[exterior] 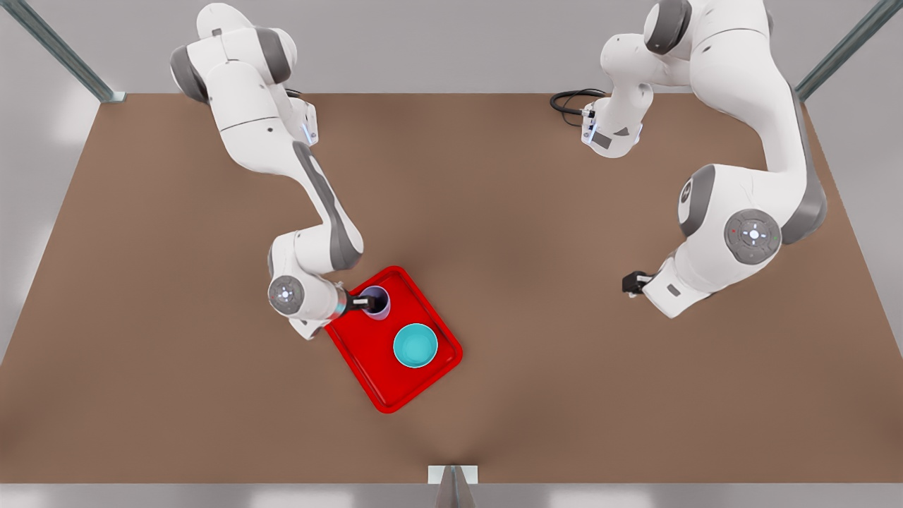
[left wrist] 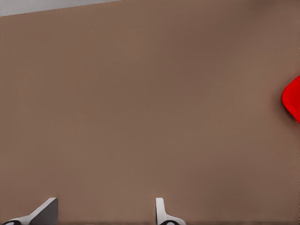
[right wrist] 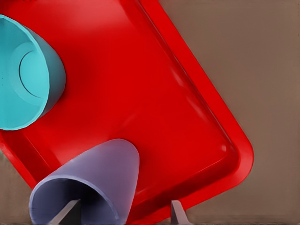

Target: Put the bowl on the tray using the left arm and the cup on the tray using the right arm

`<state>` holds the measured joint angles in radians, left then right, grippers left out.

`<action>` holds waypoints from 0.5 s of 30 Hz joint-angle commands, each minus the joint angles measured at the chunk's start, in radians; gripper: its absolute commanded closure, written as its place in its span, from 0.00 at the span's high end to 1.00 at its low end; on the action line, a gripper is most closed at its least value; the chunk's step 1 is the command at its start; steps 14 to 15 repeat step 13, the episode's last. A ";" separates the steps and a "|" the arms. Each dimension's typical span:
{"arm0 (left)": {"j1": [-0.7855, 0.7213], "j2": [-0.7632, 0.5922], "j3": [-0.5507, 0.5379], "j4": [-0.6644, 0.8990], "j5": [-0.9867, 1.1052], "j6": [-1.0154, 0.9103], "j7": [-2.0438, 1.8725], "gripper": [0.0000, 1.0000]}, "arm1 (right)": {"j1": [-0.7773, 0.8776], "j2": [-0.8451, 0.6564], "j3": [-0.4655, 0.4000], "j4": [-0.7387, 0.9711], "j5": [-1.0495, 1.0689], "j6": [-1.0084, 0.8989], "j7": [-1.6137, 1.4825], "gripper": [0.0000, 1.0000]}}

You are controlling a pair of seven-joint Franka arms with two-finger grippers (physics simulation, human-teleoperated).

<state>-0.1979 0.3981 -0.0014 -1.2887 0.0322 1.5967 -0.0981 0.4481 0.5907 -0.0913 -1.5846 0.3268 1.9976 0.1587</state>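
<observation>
Broadly, a matte brown table carries everything, with grey metal struts at its corners. On it lies the glossy red tray, a rounded rectangle with a raised rim, set askew. Inside it the shallow teal bowl sits upright near one corner; the tapered lavender cup stands near the middle of a short side, apart from the bowl. The right gripper straddles the cup's wall, one finger inside and one outside; whether it pinches cannot be told. The left gripper hovers well away over bare table, fingers spread and empty.
</observation>
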 commanded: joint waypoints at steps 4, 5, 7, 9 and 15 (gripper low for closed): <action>-0.021 0.002 0.000 -0.001 -0.002 -0.001 -0.034 1.00 | -0.035 -0.184 -0.013 -0.028 -0.008 -0.108 -0.021 1.00; -0.031 0.001 0.000 0.000 0.000 -0.001 -0.045 1.00 | -0.083 -0.259 -0.013 -0.018 -0.066 -0.112 -0.025 1.00; -0.031 0.001 0.003 0.002 0.000 -0.001 -0.045 1.00 | -0.238 -0.377 -0.018 -0.014 -0.227 -0.220 -0.252 1.00; -0.031 0.005 0.006 0.005 0.002 0.000 -0.041 1.00 | -0.272 -0.463 -0.100 -0.003 -0.350 -0.281 -0.268 1.00; -0.031 0.007 0.011 0.005 0.002 0.000 -0.037 1.00 | -0.313 -0.466 -0.119 0.023 -0.342 -0.304 -0.209 1.00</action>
